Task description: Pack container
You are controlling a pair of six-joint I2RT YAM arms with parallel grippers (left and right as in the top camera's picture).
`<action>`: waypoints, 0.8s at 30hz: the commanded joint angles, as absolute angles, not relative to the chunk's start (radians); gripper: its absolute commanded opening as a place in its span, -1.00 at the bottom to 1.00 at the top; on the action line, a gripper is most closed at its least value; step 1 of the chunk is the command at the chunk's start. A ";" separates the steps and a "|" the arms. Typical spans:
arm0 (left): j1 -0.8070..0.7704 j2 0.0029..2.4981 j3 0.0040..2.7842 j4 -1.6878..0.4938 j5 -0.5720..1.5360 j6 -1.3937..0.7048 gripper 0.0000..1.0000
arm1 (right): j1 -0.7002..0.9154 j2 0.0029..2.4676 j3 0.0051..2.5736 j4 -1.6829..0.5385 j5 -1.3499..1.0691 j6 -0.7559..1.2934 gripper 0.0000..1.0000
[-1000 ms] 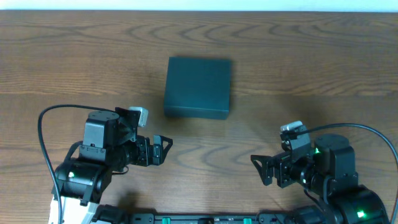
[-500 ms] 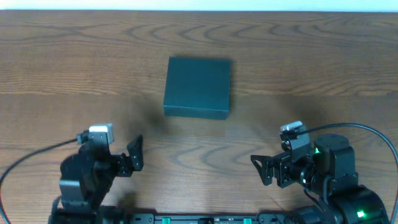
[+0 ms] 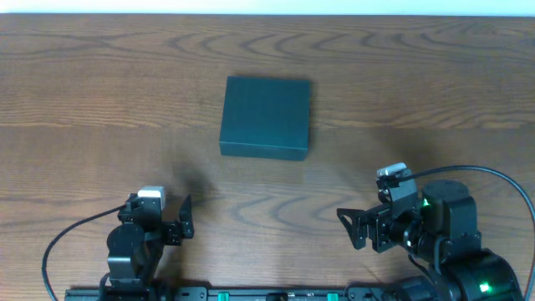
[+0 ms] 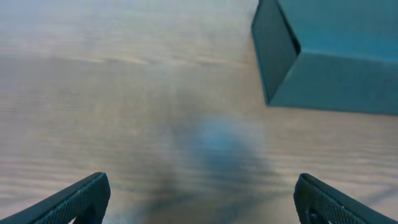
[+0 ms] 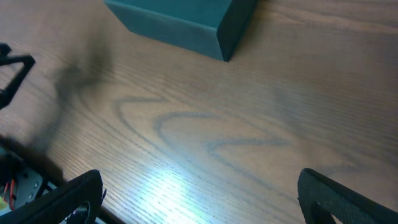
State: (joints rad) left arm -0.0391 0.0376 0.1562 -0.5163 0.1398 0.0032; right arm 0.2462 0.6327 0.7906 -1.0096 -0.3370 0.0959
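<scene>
The container (image 3: 266, 115) is a dark, roughly square, shallow box lying shut on the wooden table, at the middle. It also shows at the top right of the left wrist view (image 4: 329, 56) and at the top of the right wrist view (image 5: 186, 15). My left gripper (image 3: 180, 224) is low at the front left, open and empty, well short of the box; its fingers frame bare wood (image 4: 202, 186). My right gripper (image 3: 351, 227) is at the front right, open and empty, its fingers over bare wood (image 5: 200, 180).
The wooden table (image 3: 418, 75) carries nothing else in view. Its far edge runs along the top of the overhead view. A fingertip of the left arm (image 5: 12, 68) shows at the left edge of the right wrist view.
My left arm has drawn back toward the front edge and folded down, its gripper moving away from the box. The right arm and the box have not moved.
</scene>
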 commanded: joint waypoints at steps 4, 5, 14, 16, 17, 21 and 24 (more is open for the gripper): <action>-0.033 0.003 0.141 -0.513 0.115 0.094 0.91 | 0.250 0.630 0.791 -1.010 -0.340 0.104 0.99; -0.033 0.003 0.141 -0.513 0.115 0.094 0.91 | 0.250 0.630 0.791 -1.010 -0.340 0.104 0.99; -0.033 0.004 0.141 -0.513 0.116 0.094 0.91 | 0.250 0.630 0.791 -1.010 -0.340 0.104 0.99; -0.033 0.004 0.141 -0.513 0.116 0.094 0.91 | 0.250 0.630 0.791 -1.010 -0.340 0.104 0.99; -0.033 0.004 0.141 -0.513 0.116 0.094 0.91 | 0.250 0.630 0.791 -1.010 -0.340 0.104 0.99; -0.033 0.004 0.141 -0.513 0.116 0.094 0.91 | 0.250 0.630 0.791 -1.010 -0.340 0.104 0.98; -0.033 0.004 0.141 -0.513 0.116 0.094 0.91 | 0.250 0.630 0.791 -1.010 -0.340 0.104 0.99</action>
State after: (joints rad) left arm -0.0391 0.0120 0.1562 -0.5159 0.1265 0.0799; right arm 0.2462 0.6338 0.7906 -1.0092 -0.3370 0.0959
